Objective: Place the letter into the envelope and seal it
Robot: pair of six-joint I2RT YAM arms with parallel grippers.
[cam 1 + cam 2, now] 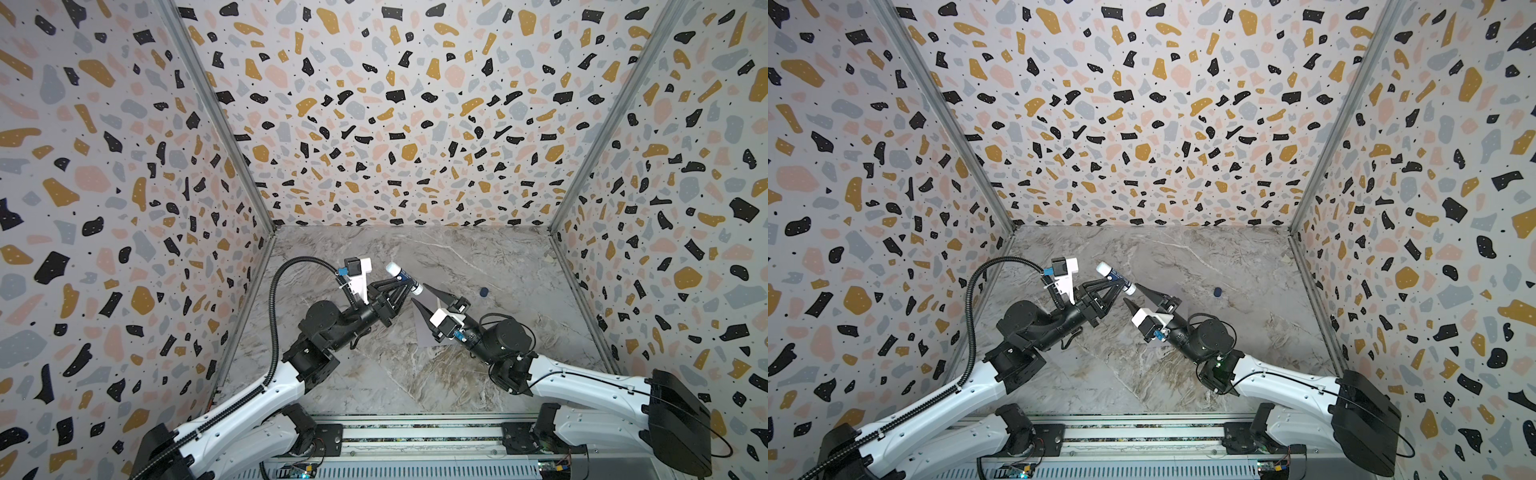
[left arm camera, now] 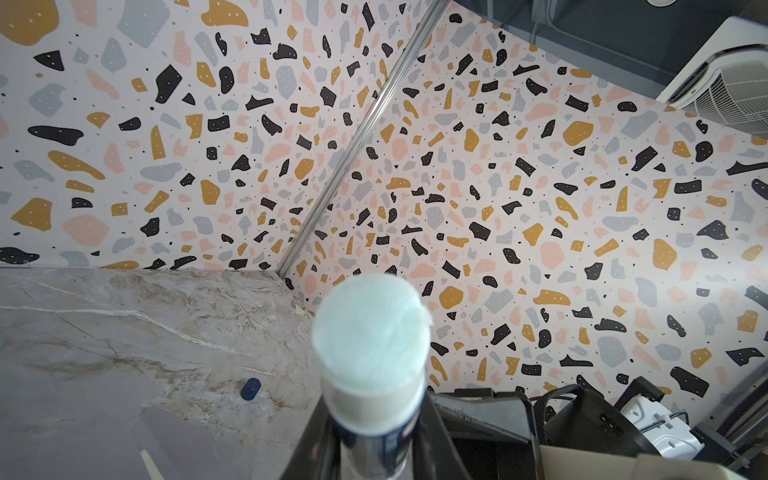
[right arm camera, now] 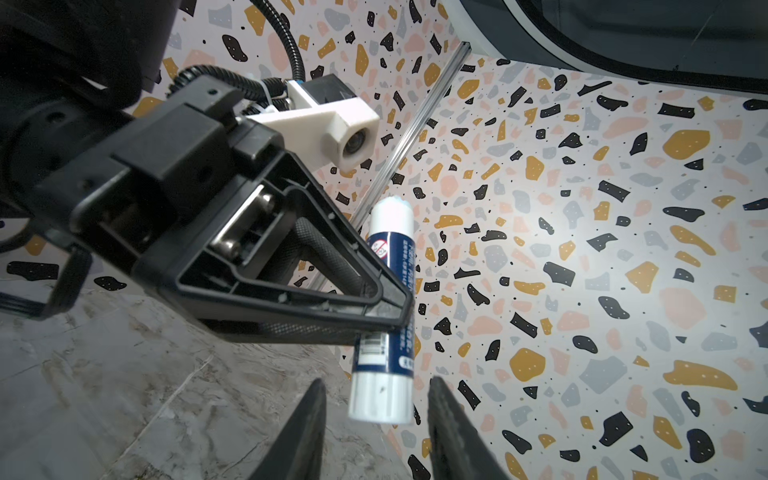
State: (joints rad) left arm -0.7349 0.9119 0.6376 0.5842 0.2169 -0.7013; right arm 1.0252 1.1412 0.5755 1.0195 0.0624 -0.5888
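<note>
Leftmost, the left gripper is clamped on the barrel of a glue stick, which it holds in the air, slanted, with the bare pale glue end uppermost and no cap on. Next to it the right gripper stands with its jaws apart on either side of the stick's white base, a gap showing on each side, so it grips nothing. Under that gripper the envelope lies flat on the marble table, mostly hidden by the arm. It looks like thin, light, limp paper that will slide and buckle if pushed. I would press the body down and take hold at the flap's free edge rather than try to pinch the flat face. The letter shows nowhere in the open, so it is probably inside. Whether the tan sliver beside the envelope's edge in the left wrist view belongs to it I cannot tell, nor whether the flap is up or down. Farthest right, the dark blue cap lies alone on the table, well apart from the envelope.
</note>
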